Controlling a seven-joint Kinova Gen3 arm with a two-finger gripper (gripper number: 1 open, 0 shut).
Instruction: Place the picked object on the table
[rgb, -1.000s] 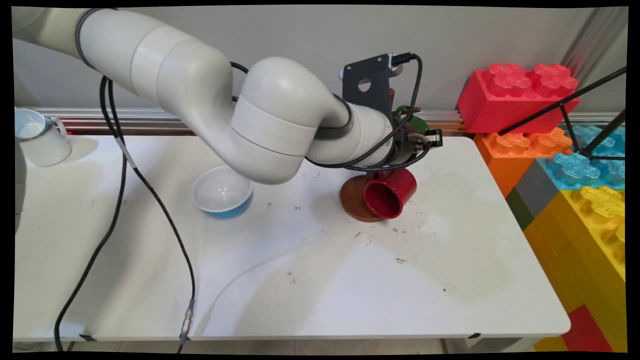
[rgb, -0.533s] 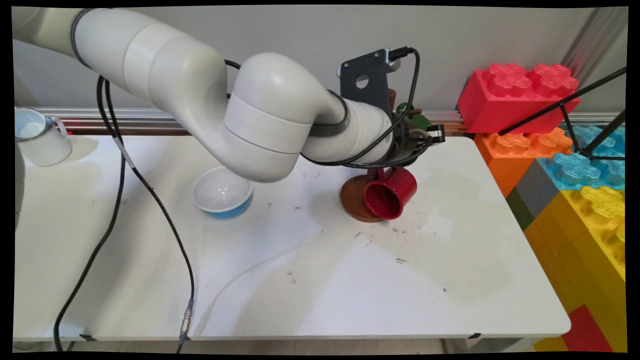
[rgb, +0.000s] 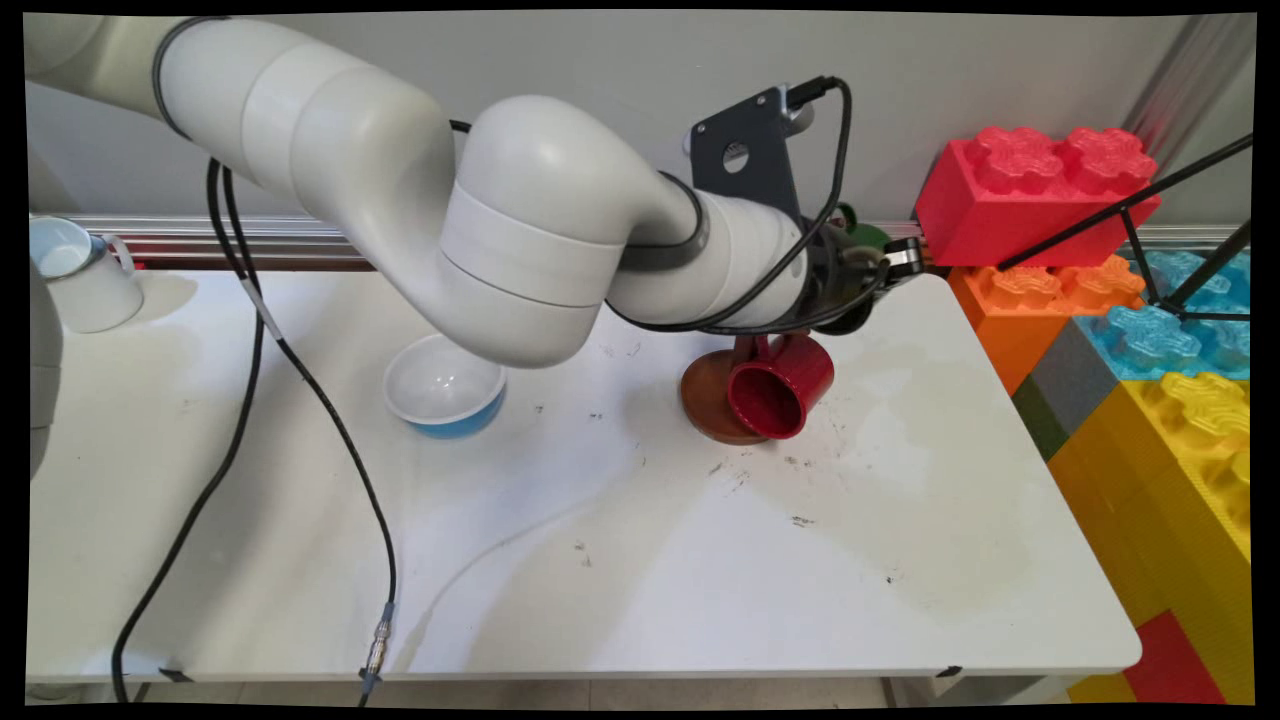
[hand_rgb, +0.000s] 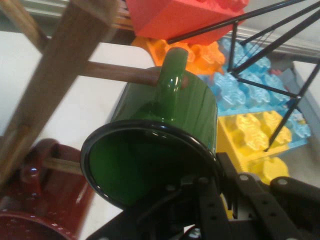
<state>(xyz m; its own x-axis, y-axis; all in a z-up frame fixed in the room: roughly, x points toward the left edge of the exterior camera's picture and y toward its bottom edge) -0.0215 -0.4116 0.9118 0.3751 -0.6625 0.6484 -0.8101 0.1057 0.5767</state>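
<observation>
White table (rgb: 600, 560) fills the near ground, scuffed and bare toward the camera, w/ black cables (rgb: 300, 400) trailing off its front edge. Mid-table sits a white bowl w/ blue outside (rgb: 445, 385), upright, well apart from the rest. Right of it, a brown round base (rgb: 705, 400) carries a wooden mug tree; a red mug (rgb: 780, 385) hangs on a low peg, mouth tipped toward the camera, resting against the base.

Just behind, the gripper (rgb: 860, 275) reaches in sideways. Hand view shows a green mug (hand_rgb: 160, 145) close up, black-rimmed mouth facing the lens, handle looped over a wooden peg (hand_rgb: 120, 72) off the tree's post (hand_rgb: 55, 75) — so the peg appears to bear at least part of its weight. Black linkage crowds the mug's rim, but whether the shut jaws are clamped on it, can't tell.

Far left a white enamel mug (rgb: 80, 275) stands upright by the back edge. Far right, giant toy blocks (rgb: 1030, 190) stack up vs. the wall.
</observation>
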